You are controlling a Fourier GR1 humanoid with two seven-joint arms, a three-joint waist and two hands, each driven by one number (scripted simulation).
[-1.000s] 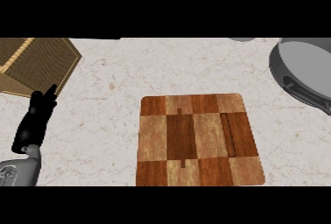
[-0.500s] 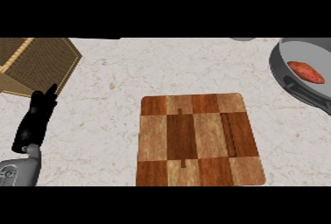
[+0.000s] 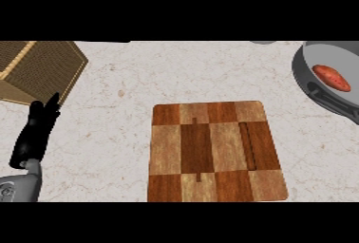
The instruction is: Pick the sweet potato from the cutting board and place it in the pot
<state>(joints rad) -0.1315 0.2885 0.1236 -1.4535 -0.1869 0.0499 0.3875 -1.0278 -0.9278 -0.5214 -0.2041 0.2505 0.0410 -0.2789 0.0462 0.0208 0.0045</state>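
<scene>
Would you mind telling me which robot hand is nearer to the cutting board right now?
Left. The left robot hand rests open left of the cutting board, apart from it. The right robot hand is out of view.

View from above of the counter (image 3: 182,76), which fills the scene. Its top is pale, cream-white stone with faint brown veins and specks, evenly lit with no strong highlights. At the upper left stands a woven wicker basket (image 3: 38,71) in tan and brown (its flat, angled sides form a polygon), cut off by the left and top edges. No wall, floor or window is visible.
</scene>
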